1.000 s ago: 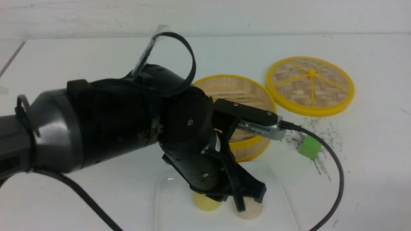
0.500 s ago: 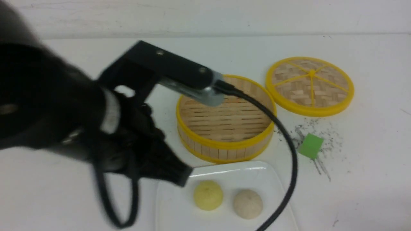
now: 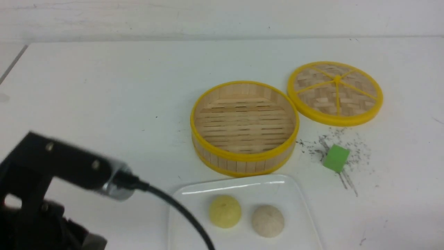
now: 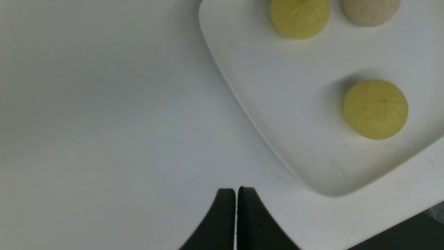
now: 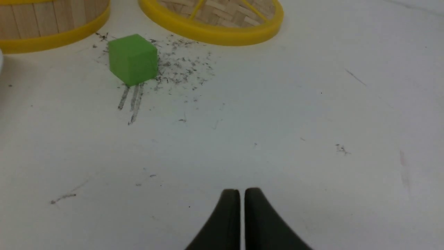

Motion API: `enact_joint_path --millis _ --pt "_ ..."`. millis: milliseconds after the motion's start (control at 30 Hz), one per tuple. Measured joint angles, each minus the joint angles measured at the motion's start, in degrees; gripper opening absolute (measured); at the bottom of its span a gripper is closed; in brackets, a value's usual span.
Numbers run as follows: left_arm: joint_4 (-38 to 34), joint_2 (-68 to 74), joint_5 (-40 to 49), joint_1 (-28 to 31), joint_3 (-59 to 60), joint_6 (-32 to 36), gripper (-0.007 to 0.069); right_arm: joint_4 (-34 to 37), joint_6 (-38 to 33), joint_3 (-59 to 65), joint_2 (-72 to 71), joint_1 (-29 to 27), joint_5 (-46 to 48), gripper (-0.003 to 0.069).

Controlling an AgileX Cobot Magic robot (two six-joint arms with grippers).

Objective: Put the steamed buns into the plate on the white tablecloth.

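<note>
All three buns are on the plate [image 3: 242,239], so the job looks done to me. On it sit a yellow bun [image 3: 225,211], a beige bun [image 3: 268,221] just beside it, and one more yellow bun [image 4: 375,109] nearer to the robot. The plate lies flat on the white cloth [image 3: 381,215]. The steamer [image 3: 244,121] is just past the plate's far edge, and I see no bun in it. Its round lid [image 3: 334,93] lies past the plate too, and more to the right. The small green block [image 3: 336,158] is to the right of the plate, and it can stay there. The left arm [image 3: 45,194] is low and close to the robot, on the plate's left side. Its gripper [image 4: 236,189] points at the cloth just outside the plate, with its two fingers pressed together and no bun in them. The right gripper [image 5: 242,190] is over the cloth to the right of the plate. Its fingers are almost touching, with a thin gap and nothing in them. I think the next move is just to rest both arms. The left one should not bump the plate, or a bun might roll.
</note>
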Motion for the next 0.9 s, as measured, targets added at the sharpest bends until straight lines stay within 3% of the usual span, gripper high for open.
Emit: enact_joint_path --millis 267,900 --pt "-0.1 -1.5 -3.4 0.0 5.5 -5.8 0.0032 0.0 3.9 0.0 0.0 0.0 0.0 0.0056" --pt "0.1 -4.8 -3.8 0.0 5.7 -5.7 0.0036 -3.0 18.5 0.1 0.0 0.0 -1.0 0.0082"
